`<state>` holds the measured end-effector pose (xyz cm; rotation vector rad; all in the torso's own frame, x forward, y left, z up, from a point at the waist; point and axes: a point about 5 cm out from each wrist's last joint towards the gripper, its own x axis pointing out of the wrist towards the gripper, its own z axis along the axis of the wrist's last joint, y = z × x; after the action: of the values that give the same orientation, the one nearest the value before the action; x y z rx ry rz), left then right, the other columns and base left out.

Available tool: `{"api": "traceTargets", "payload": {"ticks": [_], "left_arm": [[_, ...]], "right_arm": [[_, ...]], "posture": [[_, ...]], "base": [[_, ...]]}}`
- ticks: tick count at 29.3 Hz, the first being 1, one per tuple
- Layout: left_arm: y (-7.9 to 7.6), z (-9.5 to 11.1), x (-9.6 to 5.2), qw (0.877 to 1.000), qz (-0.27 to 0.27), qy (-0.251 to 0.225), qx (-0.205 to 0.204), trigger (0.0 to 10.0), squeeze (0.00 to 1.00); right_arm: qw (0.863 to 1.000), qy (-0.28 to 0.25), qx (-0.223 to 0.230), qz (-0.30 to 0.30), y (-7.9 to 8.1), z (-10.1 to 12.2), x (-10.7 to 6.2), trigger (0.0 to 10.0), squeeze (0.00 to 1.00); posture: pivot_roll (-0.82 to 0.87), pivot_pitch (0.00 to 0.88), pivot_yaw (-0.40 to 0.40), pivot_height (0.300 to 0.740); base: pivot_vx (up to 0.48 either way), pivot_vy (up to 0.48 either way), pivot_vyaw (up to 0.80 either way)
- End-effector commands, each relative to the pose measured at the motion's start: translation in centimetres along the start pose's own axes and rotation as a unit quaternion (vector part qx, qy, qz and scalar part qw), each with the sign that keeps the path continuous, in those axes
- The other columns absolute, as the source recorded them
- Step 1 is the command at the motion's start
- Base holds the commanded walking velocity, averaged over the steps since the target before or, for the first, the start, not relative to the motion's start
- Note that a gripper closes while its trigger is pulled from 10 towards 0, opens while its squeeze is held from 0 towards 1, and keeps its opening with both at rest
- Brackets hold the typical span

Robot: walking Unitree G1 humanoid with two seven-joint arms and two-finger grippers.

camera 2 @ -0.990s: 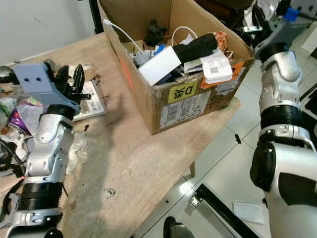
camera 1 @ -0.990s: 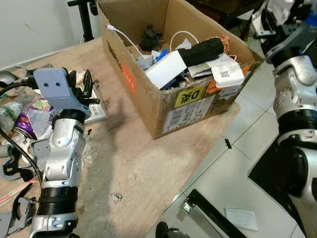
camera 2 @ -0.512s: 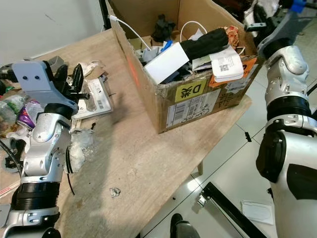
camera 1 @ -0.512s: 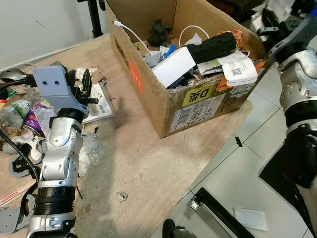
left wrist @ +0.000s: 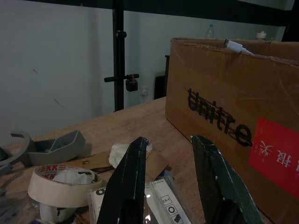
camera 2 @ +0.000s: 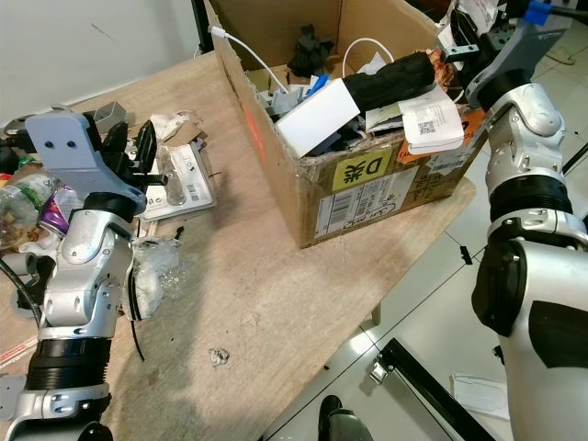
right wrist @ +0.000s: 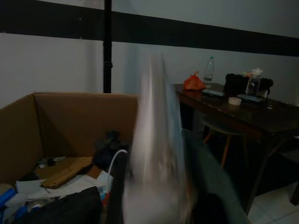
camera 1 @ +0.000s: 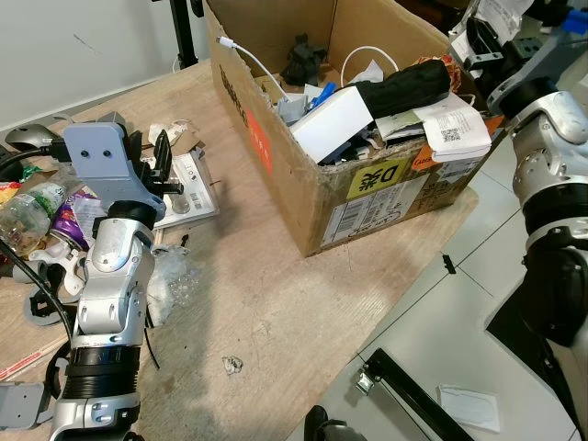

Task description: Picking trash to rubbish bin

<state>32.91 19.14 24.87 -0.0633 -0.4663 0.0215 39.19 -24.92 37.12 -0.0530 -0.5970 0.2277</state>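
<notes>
The rubbish bin is an open cardboard box on the wooden table, piled with a white carton, a black roll, papers and a cable. My right gripper hovers by the box's far right corner, shut on a blurred white sheet of trash. Over on the other side, my left gripper is open and holds nothing. It hangs just above a blister pack left of the box. A crumpled clear plastic wrap lies beside my left forearm.
More trash lies at the table's left: a plastic bottle, a purple wrapper, a tape roll, a tissue. A small scrap sits near the front edge. A black bar lies on the tiled floor.
The camera has shifted, so the whole scene slid slightly right. My right gripper with the white sheet has come closer to the box's corner. The left gripper holds its place.
</notes>
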Motion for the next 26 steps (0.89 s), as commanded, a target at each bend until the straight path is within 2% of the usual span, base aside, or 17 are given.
{"api": "traceTargets", "payload": {"ticks": [1,3,4,5,6,13,14,19,20,22,23,25,26], "left_arm": [[0.2,-0.1,-0.3,1.000,-0.003,0.005,0.009,10.0,0.00],[0.1,-0.1,-0.3,1.000,-0.004,0.005,0.008,10.0,0.00],[0.1,-0.1,-0.3,1.000,-0.004,0.005,0.008,10.0,0.00],[0.1,-0.1,-0.3,1.000,-0.004,0.005,0.008,10.0,0.00],[0.1,-0.1,-0.2,1.000,-0.005,0.005,0.007,10.0,0.00],[0.3,-0.1,-0.2,1.000,-0.002,0.005,0.008,10.0,0.00],[0.4,-0.1,-0.2,1.000,-0.001,0.006,0.008,10.0,0.00],[0.3,-0.2,-0.2,1.000,0.000,0.006,0.008,10.0,0.00],[0.3,-0.2,-0.1,1.000,0.001,0.005,0.007,10.0,0.00],[0.3,-0.2,-0.1,1.000,0.001,0.005,0.007,10.0,0.00],[0.3,-0.2,-0.1,1.000,0.001,0.004,0.006,10.0,0.00],[0.2,-0.2,-0.1,1.000,0.002,0.004,0.005,10.0,0.00],[0.2,-0.2,-0.1,1.000,0.002,0.004,0.005,10.0,0.00]], "right_arm": [[1.000,0.001,-0.001,0.012,0.0,0.3,0.1,10.0,1.00],[1.000,0.004,-0.007,0.018,0.2,0.2,0.2,10.0,1.00],[1.000,0.005,-0.010,0.021,0.3,0.2,0.2,10.0,0.30],[1.000,0.005,-0.010,0.021,0.3,0.2,0.2,10.0,0.30],[1.000,0.005,-0.012,0.021,0.3,0.3,0.3,10.0,0.00],[1.000,-0.005,-0.018,0.001,-0.2,1.1,0.5,10.0,0.00],[1.000,-0.011,-0.015,-0.010,-0.4,1.5,0.6,10.0,1.00],[0.999,-0.023,-0.013,-0.019,-0.5,2.2,0.9,10.0,1.00],[0.998,-0.037,-0.047,-0.037,-0.6,3.2,1.3,10.0,0.08],[0.996,-0.042,-0.062,-0.043,-0.6,3.6,1.4,10.0,0.08],[0.995,-0.056,-0.068,-0.050,-0.6,4.2,1.6,10.0,0.00],[0.990,-0.101,-0.075,-0.058,-0.4,5.8,1.9,10.0,0.00],[0.990,-0.101,-0.075,-0.058,-0.4,5.8,1.9,10.0,0.00]], "posture": [[0.10,0.234,0.011,0.740],[0.10,0.234,0.011,0.740],[0.10,0.234,0.011,0.740],[0.10,0.234,0.011,0.740],[0.09,0.229,0.011,0.740],[0.09,0.229,0.007,0.740],[0.09,0.227,0.006,0.740],[0.09,0.227,0.006,0.740],[0.09,0.224,0.004,0.740],[0.09,0.224,0.004,0.740],[0.08,0.223,0.003,0.740],[0.08,0.222,0.000,0.740],[0.08,0.222,0.000,0.740]], "base": [[0.000,0.000,0.00],[0.000,0.000,0.00],[0.000,0.000,0.00],[0.000,0.000,0.00],[0.000,0.000,0.00],[0.000,0.000,0.00],[0.000,0.000,0.00],[0.000,0.000,0.00],[0.000,0.000,0.00],[0.000,0.000,0.00],[0.000,0.000,0.00],[0.000,0.000,0.00],[0.000,0.000,0.00]]}}
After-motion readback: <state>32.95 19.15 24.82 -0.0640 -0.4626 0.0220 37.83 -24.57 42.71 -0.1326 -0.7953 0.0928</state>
